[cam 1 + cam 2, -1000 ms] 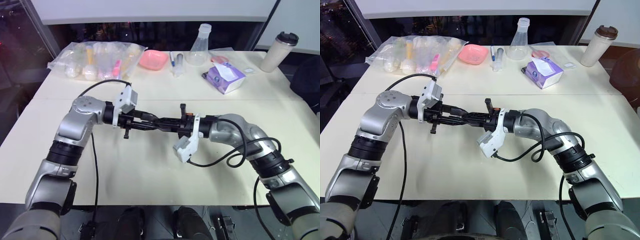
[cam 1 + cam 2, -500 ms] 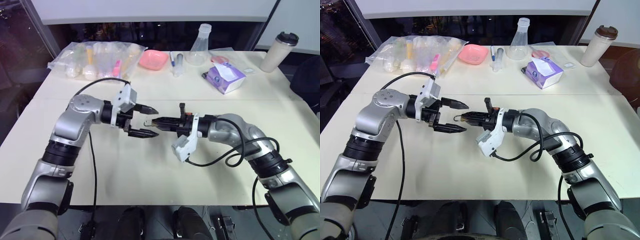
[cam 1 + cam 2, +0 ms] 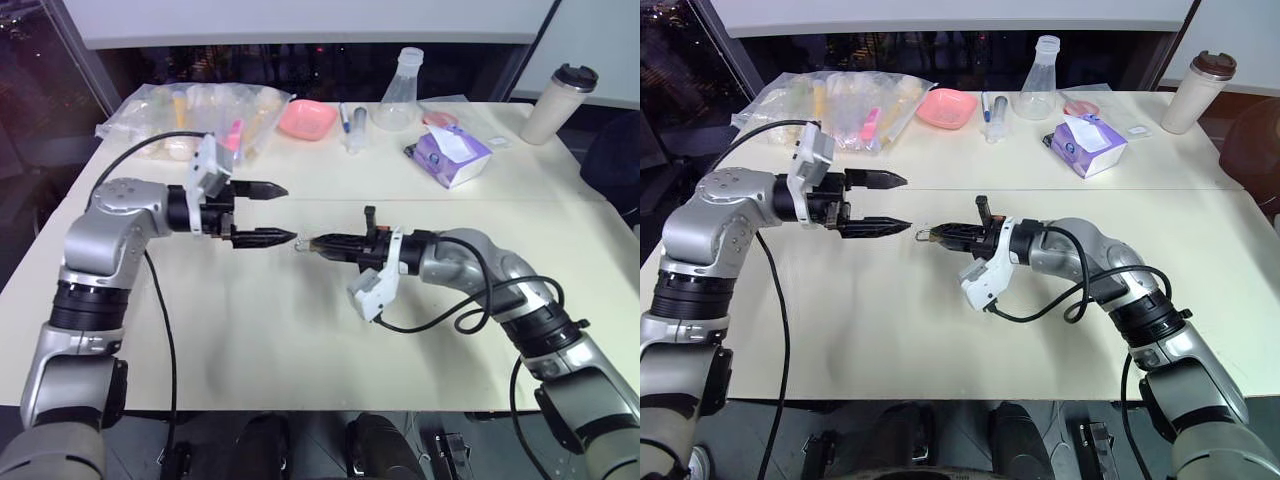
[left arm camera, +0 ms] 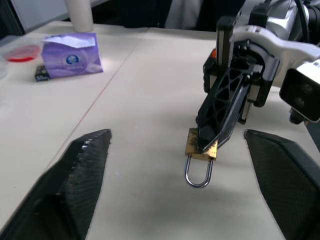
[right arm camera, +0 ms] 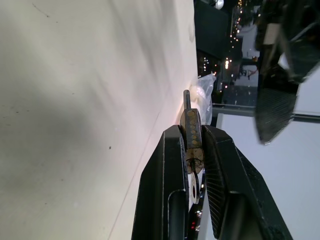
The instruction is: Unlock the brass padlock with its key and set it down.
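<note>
Right now the brass padlock (image 4: 201, 146) sits pinched at the very tips of the right pincer (image 3: 318, 243), which is clamped narrow on its golden body and holds it up off the counter (image 3: 300, 340). In the left wrist view the silvery shackle loop hangs out past those tips, on the side facing the left pincer, and it looks closed, though that is hard to be sure of. The right wrist view shows the lock edge-on between the two black fingers (image 5: 172, 165), its long axis running straight out along the pincer's own pointing line.

Opposite it, the left pincer (image 3: 280, 212) stands wide and empty, its tips aimed toward the padlock and near it but clearly apart, with a gap of bare counter below. The two pincers face each other almost nose to nose, the lock lying just ahead of the left one, slightly below its lower finger.

A key can be made out at the lock's bottom end, but I cannot tell whether the lock has been turned. Judging by this, the right arm is the one placed to lower the padlock.
</note>
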